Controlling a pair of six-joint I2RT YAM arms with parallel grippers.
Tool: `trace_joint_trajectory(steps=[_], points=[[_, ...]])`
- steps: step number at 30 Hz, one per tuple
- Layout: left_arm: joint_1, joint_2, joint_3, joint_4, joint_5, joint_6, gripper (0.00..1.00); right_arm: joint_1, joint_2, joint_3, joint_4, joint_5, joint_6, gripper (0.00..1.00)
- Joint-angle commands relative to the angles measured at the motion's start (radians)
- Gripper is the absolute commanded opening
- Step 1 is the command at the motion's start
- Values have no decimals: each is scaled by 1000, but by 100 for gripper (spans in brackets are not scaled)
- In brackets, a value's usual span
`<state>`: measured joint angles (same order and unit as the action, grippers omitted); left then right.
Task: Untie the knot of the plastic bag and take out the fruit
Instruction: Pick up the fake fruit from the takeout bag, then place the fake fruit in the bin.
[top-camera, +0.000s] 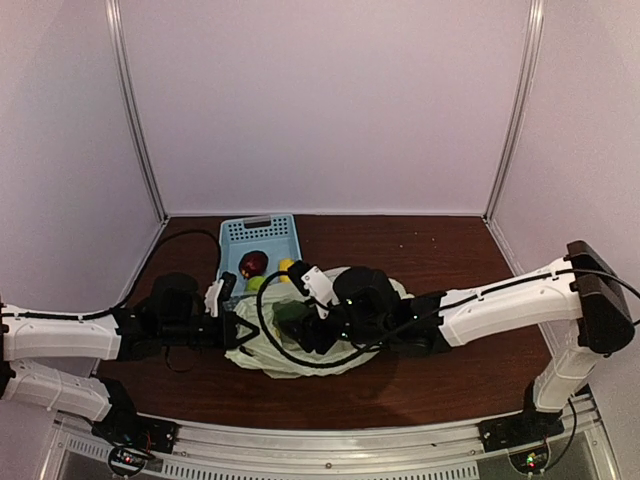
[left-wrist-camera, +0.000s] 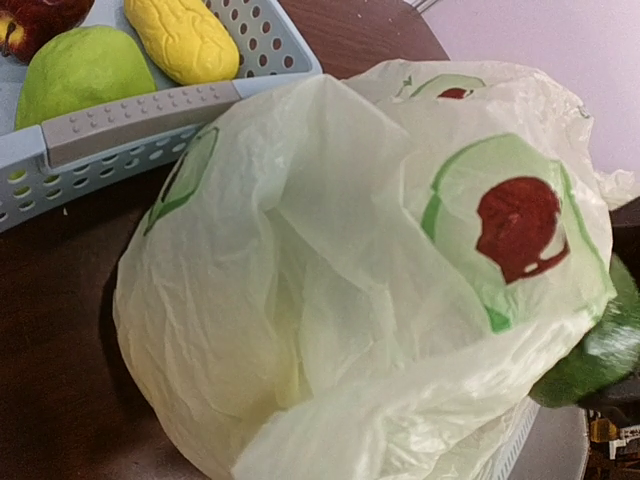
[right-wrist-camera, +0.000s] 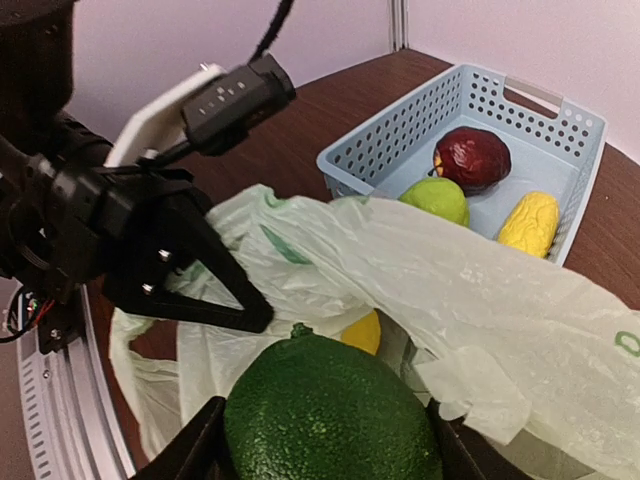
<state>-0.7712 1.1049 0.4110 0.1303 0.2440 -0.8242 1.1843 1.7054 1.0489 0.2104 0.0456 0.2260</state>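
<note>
Your right gripper (right-wrist-camera: 320, 450) clasps the round dark green fruit (right-wrist-camera: 330, 410), your left gripper (right-wrist-camera: 250, 315) pinches the crinkly pale yellow-green plastic bag (right-wrist-camera: 480, 290) by its rim: lift the fruit clear slowly, avoiding snags.

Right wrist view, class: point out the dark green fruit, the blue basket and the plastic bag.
dark green fruit (right-wrist-camera: 330, 415): right wrist view, middle of its rind.
blue basket (right-wrist-camera: 395, 132): right wrist view, perforated near wall.
plastic bag (right-wrist-camera: 480, 290): right wrist view, upper fold.

The dark brown wooden table (top-camera: 440, 255) bears a light blue perforated plastic basket (top-camera: 229, 245) and, just in front, a crinkly pale yellow-green plastic bag (top-camera: 262, 355).
</note>
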Motion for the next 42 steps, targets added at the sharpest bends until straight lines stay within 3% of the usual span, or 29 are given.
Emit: trace_joint_trajectory(steps=[1, 8, 19, 28, 42], points=[[10, -11, -20, 8, -4, 21, 0, 42, -116, -1, -43, 46, 27, 57], [13, -1, -12, 29, 55, 56, 0, 66, -196, 71, -60, 75, 24, 57], [15, -7, -44, 88, 99, 90, 0, 36, 29, 459, -340, 298, -53, 57], [15, 25, -20, 93, 147, 134, 0, -83, 308, 763, -453, 230, -57, 56], [15, 41, -33, 129, 190, 127, 0, -185, 581, 935, -436, 140, -51, 56]])
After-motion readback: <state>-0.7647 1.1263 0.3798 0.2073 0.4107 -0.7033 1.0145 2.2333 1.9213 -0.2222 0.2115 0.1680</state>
